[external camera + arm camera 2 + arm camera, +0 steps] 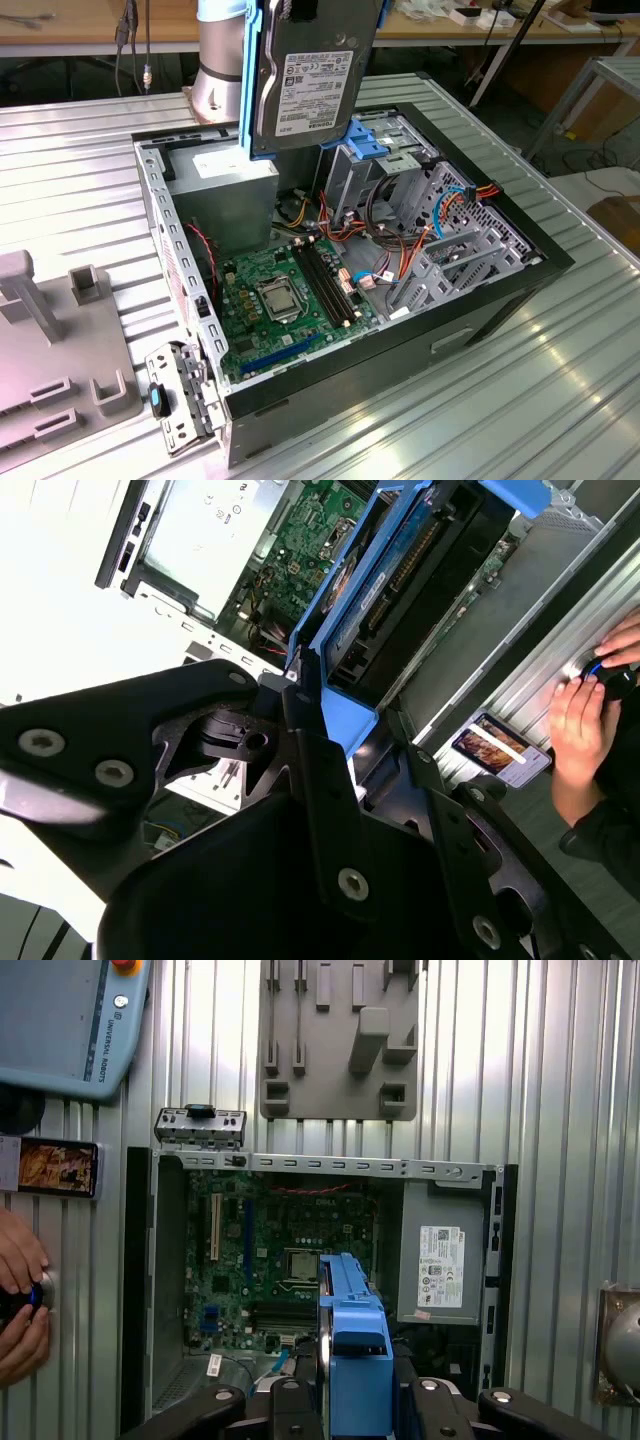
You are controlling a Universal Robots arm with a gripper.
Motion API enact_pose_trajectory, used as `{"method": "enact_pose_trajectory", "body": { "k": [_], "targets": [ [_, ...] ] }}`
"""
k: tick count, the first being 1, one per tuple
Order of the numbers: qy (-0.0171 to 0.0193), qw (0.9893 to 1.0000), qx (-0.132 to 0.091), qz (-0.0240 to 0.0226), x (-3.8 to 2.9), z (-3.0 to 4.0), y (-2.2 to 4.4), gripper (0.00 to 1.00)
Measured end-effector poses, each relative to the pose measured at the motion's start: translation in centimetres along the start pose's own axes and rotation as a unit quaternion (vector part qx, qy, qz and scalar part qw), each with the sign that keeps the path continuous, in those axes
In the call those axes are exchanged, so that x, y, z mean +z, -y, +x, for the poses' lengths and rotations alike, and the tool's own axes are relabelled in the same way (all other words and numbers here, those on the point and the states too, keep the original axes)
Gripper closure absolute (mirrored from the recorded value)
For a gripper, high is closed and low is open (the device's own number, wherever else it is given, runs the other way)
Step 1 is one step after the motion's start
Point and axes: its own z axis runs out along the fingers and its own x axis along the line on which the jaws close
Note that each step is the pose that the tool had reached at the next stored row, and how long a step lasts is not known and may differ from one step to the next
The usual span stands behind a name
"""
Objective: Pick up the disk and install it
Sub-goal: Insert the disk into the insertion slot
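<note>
An open computer case (500, 290) lies on its side on a ribbed metal table (520, 400). The disk (310, 80) is held upright in the air above the case, over the area where the grey power supply (215, 190) meets the metal drive cage (400, 165). The flat grey face of the disk carries a white label with small dark print, and a bright blue carrier frames its edges. In the first wrist view the gripper (358, 1400) pinches the disk (350, 1300) by this blue carrier, with black fingers (295, 1405) pressed against both sides. The second wrist view shows the same grip (335, 730) with the disk (385, 590) seen edge-on. Inside the case lies a green motherboard (290, 300) with a square processor socket and long memory slots. Red, orange and blue cables (450, 215) run beside the drive cage. The power supply has a white printed label on its side, too small to read. At the exterior view's left, a grey moulded tray (50, 350) rests on the table. Near the case's front corner a small blue latch (158, 400) sits on a perforated metal bracket. A person's hands (20, 1300) rest on the table beside the case, close to a phone (58, 1167) with a lit screen. A grey-blue pendant (60, 1020) with a line of print and a red button lies just beyond the phone.
</note>
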Motion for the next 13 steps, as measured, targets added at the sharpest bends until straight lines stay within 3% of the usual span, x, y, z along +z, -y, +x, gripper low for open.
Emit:
{"method": "enact_pose_trajectory", "body": {
  "k": [5, 13],
  "targets": [
    [0.0, 1.0, 0.0, 0.0, 0.01, 0.84, -0.03, 0.63],
    [0.0, 1.0, 0.0, 0.0, 0.05, 3.27, -0.12, 0.63]
  ]
}}
